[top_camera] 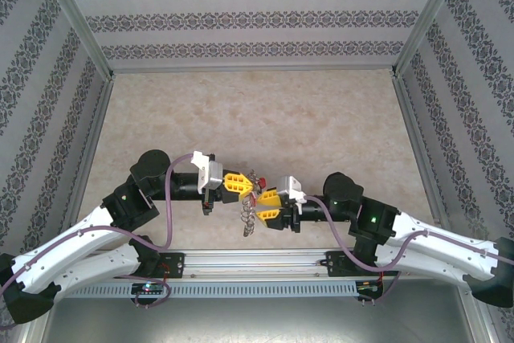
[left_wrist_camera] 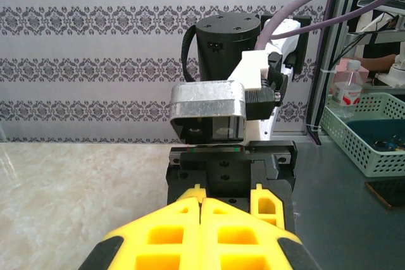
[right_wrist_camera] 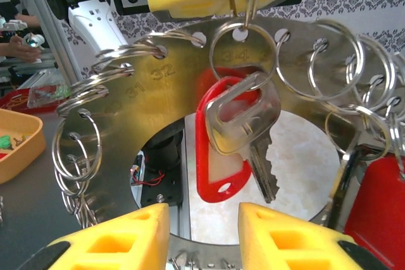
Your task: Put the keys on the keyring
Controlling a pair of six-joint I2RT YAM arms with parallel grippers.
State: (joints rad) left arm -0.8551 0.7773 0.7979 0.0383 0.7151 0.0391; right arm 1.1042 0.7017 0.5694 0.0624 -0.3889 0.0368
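Key (right_wrist_camera: 243,115): silver, with a red tag (right_wrist_camera: 218,156), hanging off a small split ring (right_wrist_camera: 243,49). That ring passes through a numbered hole in the keyring (right_wrist_camera: 145,124). In the right wrist view the keyring is a flat metal hoop with split rings all round its edge. A second tag (right_wrist_camera: 380,207), also red, sits at the right edge; what it hangs from is unclear.

Keyring is in the air between the two grippers, above the near-centre of the table (top_camera: 241,110), not resting on it.

Left gripper (left_wrist_camera: 201,203): fingers pressed together, pinching a loop at the top of the keyring so it dangles.

Right gripper (right_wrist_camera: 204,232): fingers spread, nothing between them, gap just below the key's tip.

Step, my read: this key looks to be on already. The right gripper seems lined up under it, either to seat it or to work another ring.

Next move needs a fine pinch on a thin, swinging part while the left holds steady. Risks: the ring twists, or the fingers catch the tag instead.

Pose: both arms reach inward from their bases, elbows out, left wrist higher than the right, grippers facing each other closely.
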